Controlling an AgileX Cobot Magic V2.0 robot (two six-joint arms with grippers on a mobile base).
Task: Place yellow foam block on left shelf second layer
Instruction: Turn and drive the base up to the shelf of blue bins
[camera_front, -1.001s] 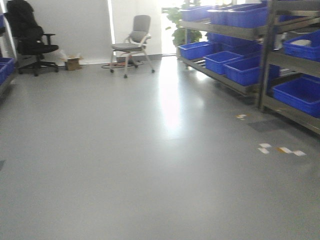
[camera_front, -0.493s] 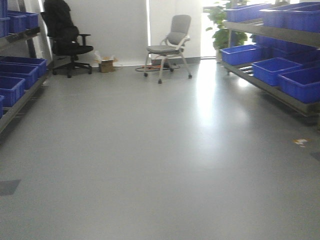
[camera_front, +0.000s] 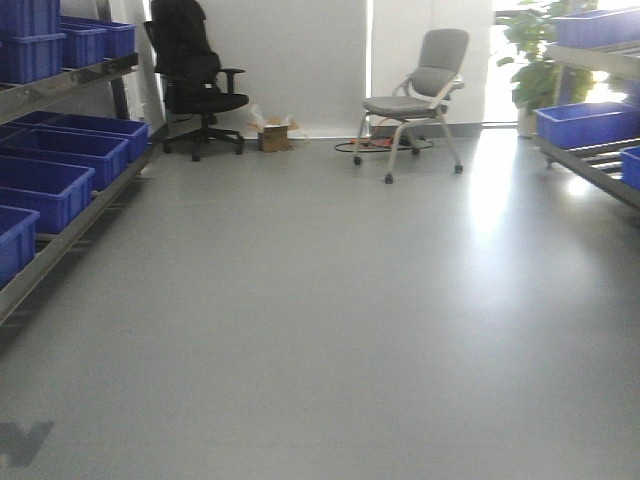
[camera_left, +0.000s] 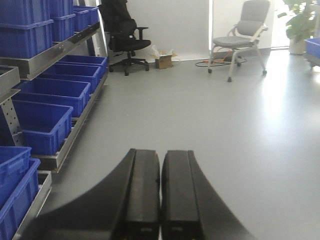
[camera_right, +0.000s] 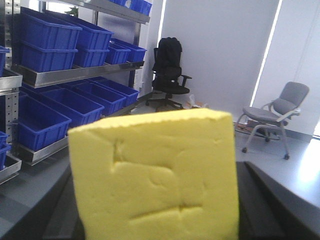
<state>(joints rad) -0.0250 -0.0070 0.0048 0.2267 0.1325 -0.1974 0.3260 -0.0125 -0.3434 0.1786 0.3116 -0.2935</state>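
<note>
The yellow foam block (camera_right: 155, 175) fills the lower middle of the right wrist view, held between the dark fingers (camera_right: 257, 200) of my right gripper (camera_right: 156, 210). The left shelf (camera_right: 75, 75) with blue bins on its layers stands at the left behind it. The shelf also shows at the left of the front view (camera_front: 60, 190) and of the left wrist view (camera_left: 50, 55). My left gripper (camera_left: 160, 165) is shut and empty, its jaws pressed together, pointing along the floor. Neither gripper shows in the front view.
A black office chair (camera_front: 195, 80), a small cardboard box (camera_front: 273, 135) and a grey chair (camera_front: 420, 95) stand at the far wall. A second shelf with blue bins (camera_front: 590, 120) is at the right. Grey floor (camera_front: 320, 320) lies between the shelves.
The front view has swung to the left: the chairs shifted right in the picture, the right shelf slid mostly out of view, and the left shelf with blue bins came in.
</note>
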